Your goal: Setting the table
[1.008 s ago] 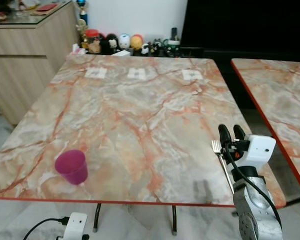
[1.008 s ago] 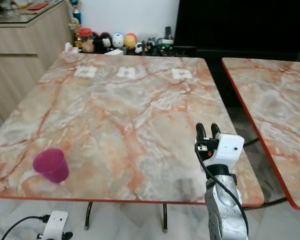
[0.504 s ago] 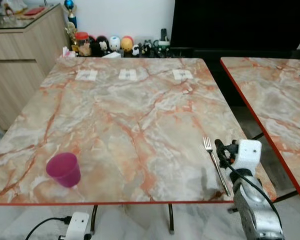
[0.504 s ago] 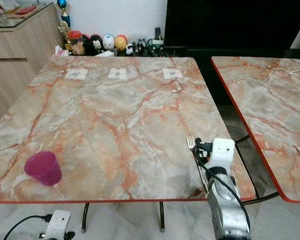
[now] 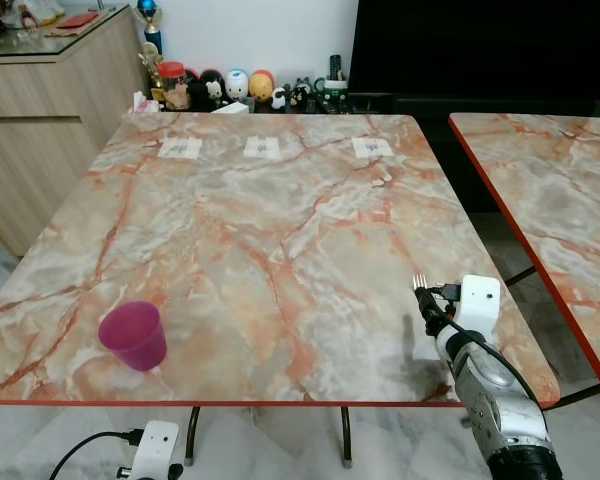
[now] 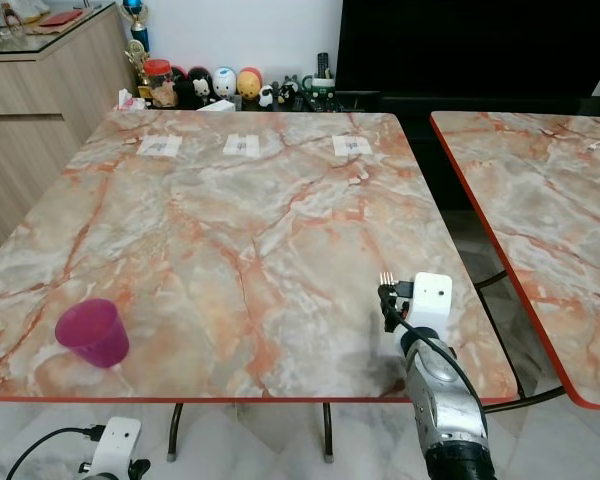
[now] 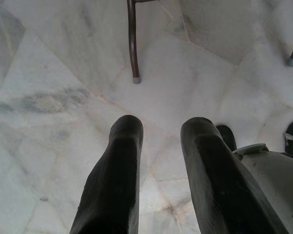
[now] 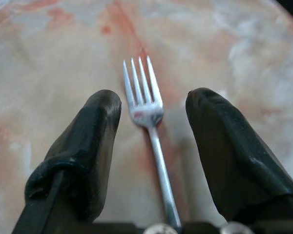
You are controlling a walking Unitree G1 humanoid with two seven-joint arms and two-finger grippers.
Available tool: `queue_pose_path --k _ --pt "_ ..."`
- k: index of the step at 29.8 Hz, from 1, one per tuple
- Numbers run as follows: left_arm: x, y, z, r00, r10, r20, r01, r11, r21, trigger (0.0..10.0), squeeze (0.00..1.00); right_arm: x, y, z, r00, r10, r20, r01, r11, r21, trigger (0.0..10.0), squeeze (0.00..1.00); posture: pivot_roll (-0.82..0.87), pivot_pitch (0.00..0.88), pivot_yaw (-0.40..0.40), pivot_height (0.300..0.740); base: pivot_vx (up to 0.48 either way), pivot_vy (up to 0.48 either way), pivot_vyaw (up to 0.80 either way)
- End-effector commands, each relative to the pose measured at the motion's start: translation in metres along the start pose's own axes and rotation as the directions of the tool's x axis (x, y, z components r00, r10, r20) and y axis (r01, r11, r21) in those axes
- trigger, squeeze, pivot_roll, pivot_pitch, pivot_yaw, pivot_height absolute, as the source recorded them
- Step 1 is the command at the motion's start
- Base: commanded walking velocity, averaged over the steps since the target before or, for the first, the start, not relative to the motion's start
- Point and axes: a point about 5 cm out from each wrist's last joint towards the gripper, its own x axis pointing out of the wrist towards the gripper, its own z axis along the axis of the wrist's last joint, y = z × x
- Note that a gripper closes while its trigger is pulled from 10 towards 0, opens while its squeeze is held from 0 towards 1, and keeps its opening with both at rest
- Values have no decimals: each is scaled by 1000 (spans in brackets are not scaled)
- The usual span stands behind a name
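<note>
A silver fork [image 8: 145, 107] lies on the marble table [image 5: 280, 200] near its front right corner. Its tines [image 5: 418, 282] point away from me. My right gripper [image 5: 432, 310] is open and low over the fork's handle. One black finger [image 8: 88, 136] stands on each side of the fork without touching it. A pink plastic cup [image 5: 133, 336] stands upright near the front left edge, far from both grippers. My left gripper [image 7: 158, 129] hangs open below table height over the floor, holding nothing.
A second marble table [image 5: 550, 190] stands to the right across a narrow gap. A wooden cabinet [image 5: 50, 120] is at the left. Figurines [image 5: 230, 85] line the far edge and three white cards [image 5: 263, 147] lie on the table. Metal table legs [image 7: 133, 48] stand on the tiled floor.
The right gripper has moved from beside the fork to over its handle, so the fork now lies between its fingers. The head camera has shifted slightly.
</note>
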Motion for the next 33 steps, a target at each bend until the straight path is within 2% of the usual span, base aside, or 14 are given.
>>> queue_pose_path --k 1,10,20,24,25,33 --pt "0 1 -1 1000 -1 -3 1 1000 6 10000 0 3 1 -2 1000 -2 -30 2 1000 23 10000 0 46 1 1 740 0 0 0" --pt "0 2 0 1000 -2 -2 2 1000 10 10000 0 4 -1 -8 997 1 -72 1 999 35 10000 0 45 2 2 740 0 0 0" --pt "0 2 -2 1000 -3 -6 3 1000 8 10000 0 5 0 -27 981 3 -193 3 999 35 10000 0 50 7 0 740 0 0 0" --pt "-1 2 -2 1000 -5 -8 5 1000 8 10000 0 4 1 -30 979 13 -201 -6 999 35 10000 0 51 6 0 740 0 0 0" --pt "-1 2 -2 1000 -5 -9 5 1000 9 10000 0 4 2 -29 980 18 -197 -11 999 36 0 0 52 5 -1 740 0 0 0" --pt "-1 1 -3 1000 -9 -12 9 1000 11 10000 0 6 3 -27 981 24 -191 -19 999 29 0 0 49 0 -1 740 0 0 0"
